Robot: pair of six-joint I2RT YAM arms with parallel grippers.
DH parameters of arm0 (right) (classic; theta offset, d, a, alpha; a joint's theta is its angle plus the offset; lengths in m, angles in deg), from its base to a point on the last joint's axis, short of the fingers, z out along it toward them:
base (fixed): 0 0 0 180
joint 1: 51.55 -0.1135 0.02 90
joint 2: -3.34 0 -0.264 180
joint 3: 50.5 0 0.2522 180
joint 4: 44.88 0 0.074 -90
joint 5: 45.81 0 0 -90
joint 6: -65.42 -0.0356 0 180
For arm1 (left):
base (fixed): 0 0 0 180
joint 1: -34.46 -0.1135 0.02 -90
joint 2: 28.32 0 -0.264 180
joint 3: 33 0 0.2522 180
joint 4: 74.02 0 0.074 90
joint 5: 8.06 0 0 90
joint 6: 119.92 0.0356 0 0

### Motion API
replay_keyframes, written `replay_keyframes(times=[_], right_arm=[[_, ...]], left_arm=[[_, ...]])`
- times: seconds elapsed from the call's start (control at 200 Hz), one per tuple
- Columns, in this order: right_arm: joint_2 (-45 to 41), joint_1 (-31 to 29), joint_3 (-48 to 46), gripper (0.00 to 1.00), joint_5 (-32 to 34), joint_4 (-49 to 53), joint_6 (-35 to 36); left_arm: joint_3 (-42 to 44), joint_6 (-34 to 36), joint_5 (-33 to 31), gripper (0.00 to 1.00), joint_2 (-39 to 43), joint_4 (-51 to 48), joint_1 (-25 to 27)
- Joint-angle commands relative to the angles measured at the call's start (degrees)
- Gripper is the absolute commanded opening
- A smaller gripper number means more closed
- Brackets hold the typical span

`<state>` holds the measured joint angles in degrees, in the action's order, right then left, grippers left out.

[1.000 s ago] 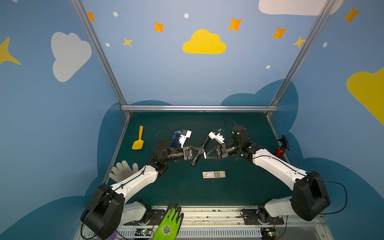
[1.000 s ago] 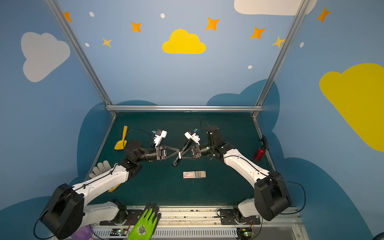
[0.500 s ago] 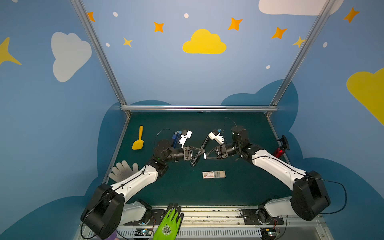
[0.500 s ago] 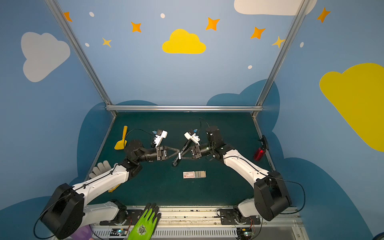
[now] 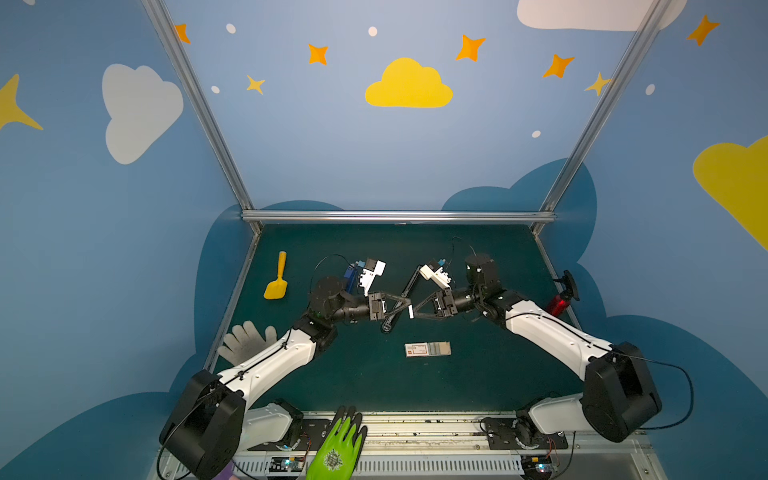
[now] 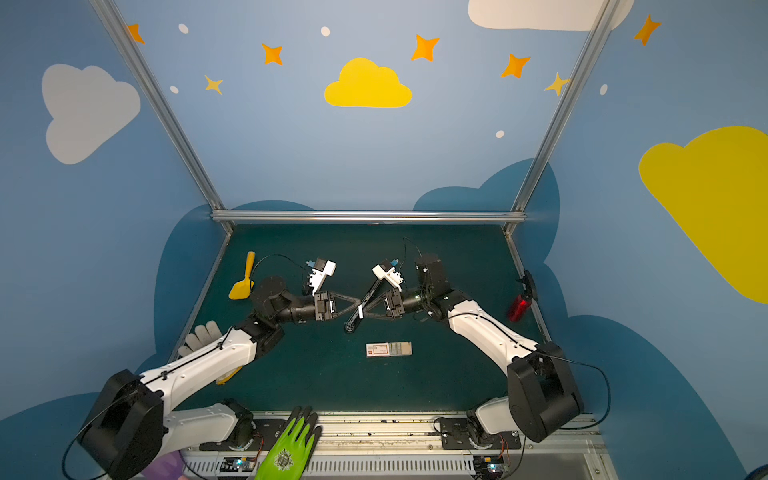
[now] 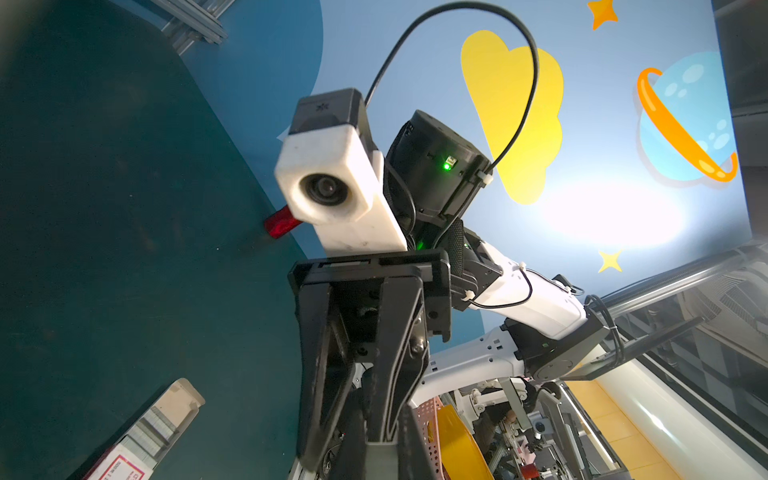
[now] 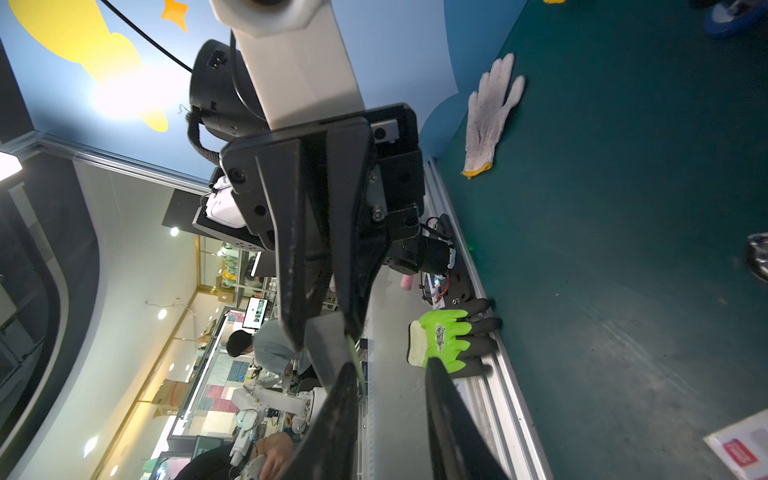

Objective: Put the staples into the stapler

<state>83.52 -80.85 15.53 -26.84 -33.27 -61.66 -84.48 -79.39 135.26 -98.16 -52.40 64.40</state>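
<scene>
Tip to tip above desk (image 5: 478, 374), left tool (image 5: 402, 302) grips staple strip; right tool (image 5: 412, 311) stands slightly parted; staples (image 5: 428, 349) lie nearby.

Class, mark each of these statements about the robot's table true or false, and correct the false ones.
1. The staple box lies on the table with its tray slid partly out. True.
2. The yellow scoop lies by the table's right edge. False: it lies near the left edge.
3. The right gripper holds the staple box. False: the box lies alone, touched by neither gripper.
4. The green glove rests on the front rail. True.
5. The left gripper is shut on a strip of staples. True.
</scene>
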Motion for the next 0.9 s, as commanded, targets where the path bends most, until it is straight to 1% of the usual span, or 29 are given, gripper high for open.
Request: replay_keyframes(times=[0.0, 0.06, 0.15, 0.25, 0.31, 0.36, 0.551, 0.671, 0.761, 0.896], right_arm=[[-2.5, 1.8, -1.1, 0.32, 1.9, 2.7, 2.1], [-3.2, 3.1, -1.0, 0.32, 3.6, 6.7, 4.4], [-4.1, 5.4, -0.6, 0.32, 8.6, 14.5, 8.6], [-3.9, 6.9, 0.1, 0.32, 16.6, 22.9, 13.5], [-3.8, 7.0, -0.1, 0.32, 22.3, 25.3, 14.8], [-3.3, 6.9, 0.1, 0.32, 25.6, 27.3, 16.3], [-4.4, 6.1, -2.7, 0.39, 35.4, 24.2, 17.2], [-6.2, 4.3, -4.8, 0.42, 42.4, 20.3, 16.7], [-6.2, 2.9, -5.1, 0.42, 44.6, 18.4, 16.2], [-5.3, 1.4, -5.6, 0.42, 46.7, 16.0, 15.5]], left_arm=[[-2.1, 4.9, -2.0, 0.08, 2.1, -6.6, -0.9], [-2.8, 7.6, -4.2, 0.08, 2.9, -11.6, -1.4], [-5.4, 13.9, -8.6, 0.09, 3.3, -23.4, -1.8], [-8.7, 20.4, -13.8, 0.09, 2.0, -34.6, -1.9], [-10.7, 23.1, -16.7, 0.09, 0.6, -39.3, -1.9], [-11.9, 24.6, -19.2, 0.09, -0.8, -41.7, -1.9], [-19.2, 31.5, -25.3, 0.10, -9.3, -49.7, -1.8], [-24.1, 33.9, -30.6, 0.10, -15.7, -52.5, -1.5], [-28.4, 36.1, -35.6, 0.10, -21.0, -54.8, -1.0], [-34.8, 38.6, -40.1, 0.08, -28.5, -57.4, 0.2]])
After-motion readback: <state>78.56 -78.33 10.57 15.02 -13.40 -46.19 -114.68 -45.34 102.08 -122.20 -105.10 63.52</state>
